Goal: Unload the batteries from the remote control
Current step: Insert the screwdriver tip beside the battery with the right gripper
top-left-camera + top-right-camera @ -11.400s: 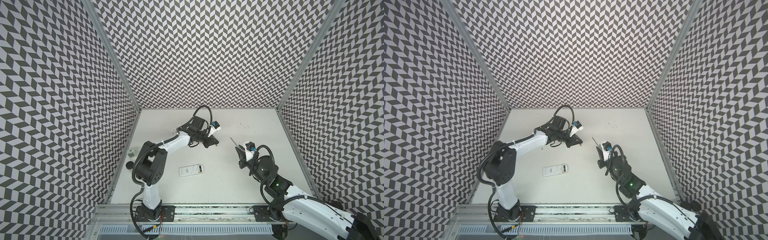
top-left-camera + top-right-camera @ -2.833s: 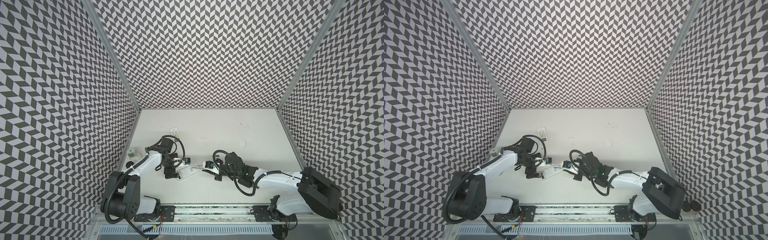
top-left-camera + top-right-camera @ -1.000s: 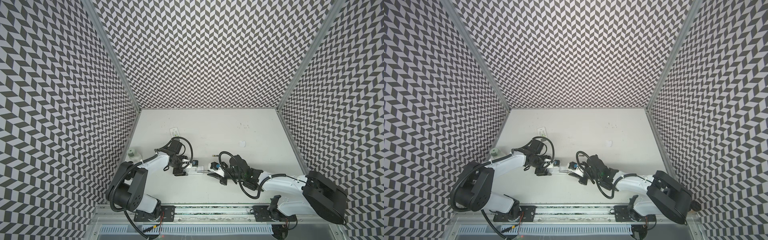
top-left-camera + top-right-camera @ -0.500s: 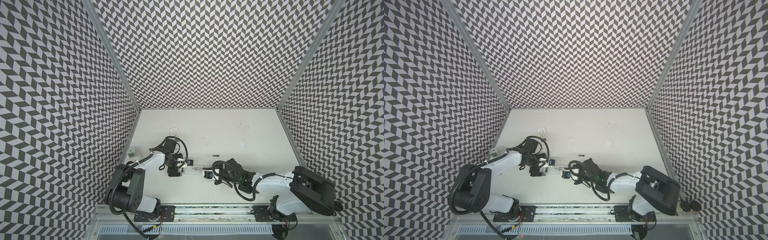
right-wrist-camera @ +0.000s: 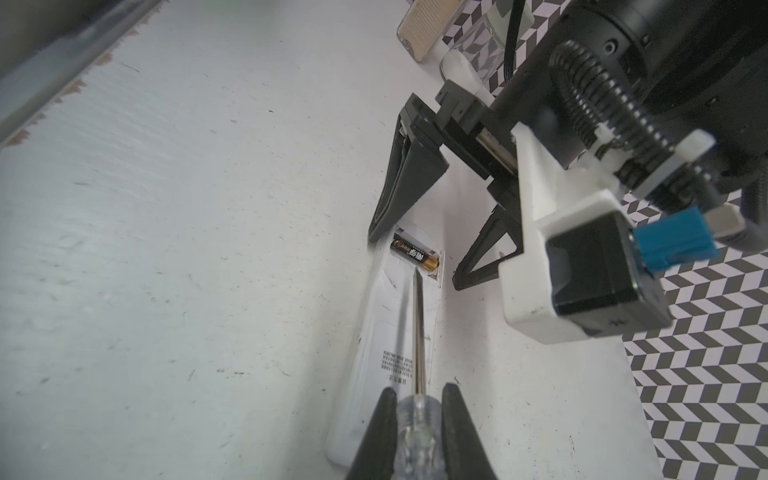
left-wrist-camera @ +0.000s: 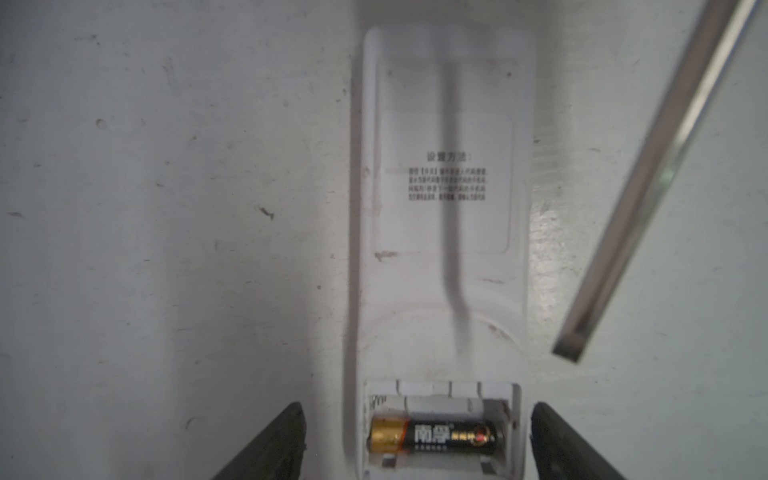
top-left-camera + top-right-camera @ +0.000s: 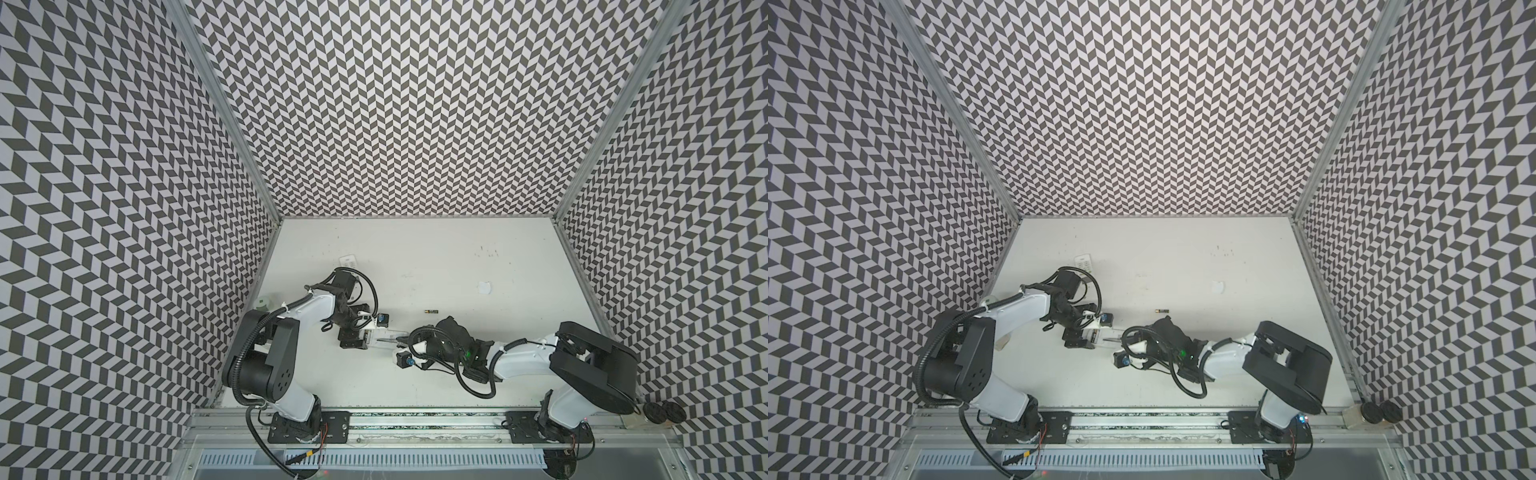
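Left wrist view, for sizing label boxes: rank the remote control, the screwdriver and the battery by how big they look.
1. remote control
2. screwdriver, probably nearer the camera, so its place is less sure
3. battery, clearly smallest

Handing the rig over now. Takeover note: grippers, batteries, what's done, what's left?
Left gripper: open, jaws astride the battery end of the white plastic remote control.
Right gripper: shut on the clear-handled metal screwdriver, tip near the open battery bay.
Done: bay cover off; one black gold-ended cylindrical battery lies loose on the table.
Left: a matching battery sits in the bay; pry it out.
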